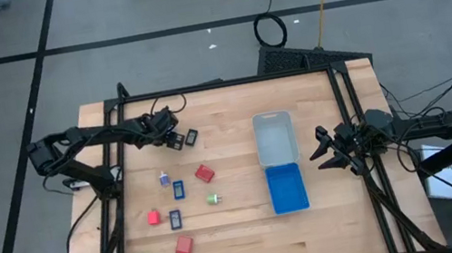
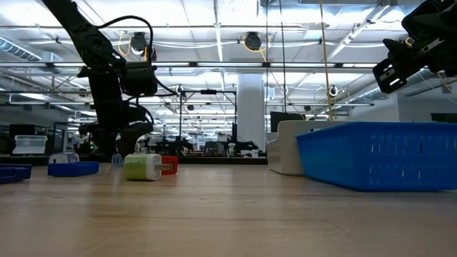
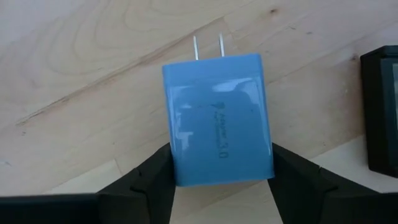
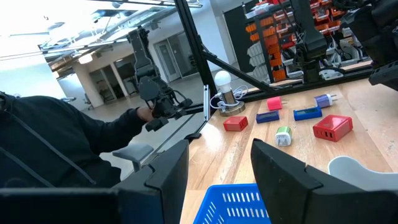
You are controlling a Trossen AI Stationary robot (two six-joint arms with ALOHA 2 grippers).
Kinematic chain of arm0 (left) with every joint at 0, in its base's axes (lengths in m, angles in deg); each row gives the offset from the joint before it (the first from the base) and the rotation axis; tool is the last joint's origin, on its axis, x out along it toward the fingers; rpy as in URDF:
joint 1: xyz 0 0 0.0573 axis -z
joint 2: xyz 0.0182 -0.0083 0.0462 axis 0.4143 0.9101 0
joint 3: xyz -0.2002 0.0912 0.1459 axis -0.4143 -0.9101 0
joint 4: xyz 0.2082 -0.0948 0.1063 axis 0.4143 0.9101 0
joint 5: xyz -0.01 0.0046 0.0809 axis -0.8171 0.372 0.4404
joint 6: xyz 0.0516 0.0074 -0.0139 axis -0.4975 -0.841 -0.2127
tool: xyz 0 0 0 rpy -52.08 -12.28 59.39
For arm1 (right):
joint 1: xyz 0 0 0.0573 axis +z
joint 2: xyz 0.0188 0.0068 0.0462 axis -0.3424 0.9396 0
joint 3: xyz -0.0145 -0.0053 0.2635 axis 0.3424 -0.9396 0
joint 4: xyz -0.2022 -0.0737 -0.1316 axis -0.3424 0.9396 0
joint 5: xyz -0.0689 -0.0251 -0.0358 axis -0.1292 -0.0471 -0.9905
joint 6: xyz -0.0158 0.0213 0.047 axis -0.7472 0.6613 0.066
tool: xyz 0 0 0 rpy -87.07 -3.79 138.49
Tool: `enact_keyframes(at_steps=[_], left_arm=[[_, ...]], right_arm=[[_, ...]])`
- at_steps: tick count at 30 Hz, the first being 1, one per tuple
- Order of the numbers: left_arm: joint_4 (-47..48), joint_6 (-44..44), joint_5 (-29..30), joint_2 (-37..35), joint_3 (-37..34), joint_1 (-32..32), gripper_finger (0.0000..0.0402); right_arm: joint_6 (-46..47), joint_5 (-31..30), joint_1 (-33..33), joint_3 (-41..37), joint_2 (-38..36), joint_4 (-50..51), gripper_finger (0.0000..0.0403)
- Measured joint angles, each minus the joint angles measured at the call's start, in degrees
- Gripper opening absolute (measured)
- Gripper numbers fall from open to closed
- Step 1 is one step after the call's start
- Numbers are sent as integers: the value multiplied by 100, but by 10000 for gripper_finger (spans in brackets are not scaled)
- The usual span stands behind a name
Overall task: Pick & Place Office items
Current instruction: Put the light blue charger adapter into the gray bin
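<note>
Left claw [image 3: 221, 180] flanks the blue charger [image 3: 217, 118] on the tabletop [image 1: 245, 243] at 10 o'clock, fingers against both sides; firmness of pinch unclear. Seat squarely before lifting. Right claw [image 1: 330, 151], spread, waits at 3 o'clock by the trays [image 1: 278, 150].

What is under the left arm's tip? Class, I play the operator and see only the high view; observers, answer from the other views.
Observer: A light-blue charger, flat side up, its two prongs pointing away from the wrist.
Operator: Is it gripped?
Observer: The left fingers touch both its sides.
Operator: And the right arm?
Observer: The right fingers stand open and empty beside the blue tray.
</note>
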Motion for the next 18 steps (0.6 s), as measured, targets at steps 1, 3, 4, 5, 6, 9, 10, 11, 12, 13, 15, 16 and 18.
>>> enact_keyframes(at_steps=[1, 3, 4, 5, 6, 9, 10, 11, 12, 13, 15, 16, 18], left_arm=[[-7, -36, 1, 0, 0, -2, 212], [5, -138, 1, -30, -2, -2, 213], [16, -154, -2, -50, -5, 0, 218], [28, -168, -6, -65, -7, 11, 225], [49, -168, -5, -85, -9, 33, 233], [43, -226, 3, -258, -9, 99, 244], [25, -237, 10, -313, -9, 124, 242], [14, -251, 10, -359, -9, 154, 236], [24, -255, 8, -425, -9, 183, 228], [41, -259, 8, -512, -9, 206, 219], [10, -286, 4, -696, -9, 268, 210], [10, -313, 4, -773, -9, 298, 210], [20, -377, 3, -925, -9, 351, 210]], right_arm=[[0, 0, -1, 0, -1, 0, 165], [-1, 0, -2, 0, -2, 0, 164], [0, 0, -1, -1, 0, 0, 165], [1, 0, 0, -1, 0, 0, 164], [1, 0, 0, 0, -1, 0, 165], [-1, 0, -2, -1, -1, 0, 164], [1, 0, 0, -1, -2, 0, 165], [-1, 0, -2, 1, 0, 0, 164], [1, 0, -2, 1, -2, 0, 165], [0, 0, 0, 0, 0, 0, 165], [1, 0, 0, -1, 0, 0, 165], [0, 0, 0, -1, -1, 0, 165], [0, 0, 0, 0, -1, 0, 165]])
